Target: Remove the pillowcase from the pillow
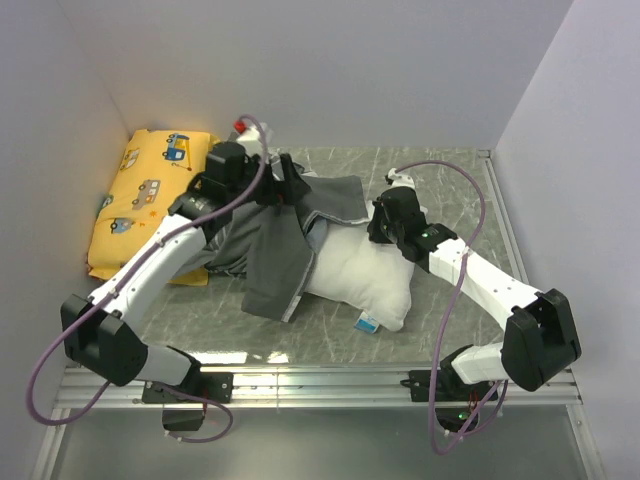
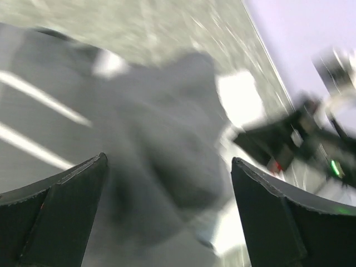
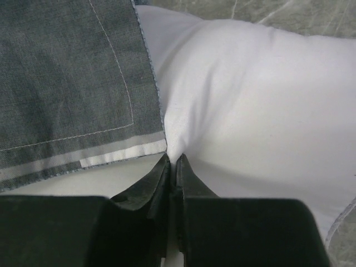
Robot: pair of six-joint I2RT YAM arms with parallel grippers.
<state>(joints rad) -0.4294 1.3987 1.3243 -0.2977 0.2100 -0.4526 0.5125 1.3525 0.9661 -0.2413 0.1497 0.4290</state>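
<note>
Right wrist: right end effector [image 3: 172,160] pinches the pillow [image 3: 250,94]; left wrist: left end effector [image 2: 168,159] gapes over the pillowcase [image 2: 158,105].

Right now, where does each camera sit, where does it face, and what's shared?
Top external: high behind, looking down at the table; left arm and right arm show.
Left wrist: faces the blurred pillowcase and right arm; left gripper open.
Right wrist: close on the pillow; right gripper shut on it.
Shared: all three show the pillowcase.
</note>
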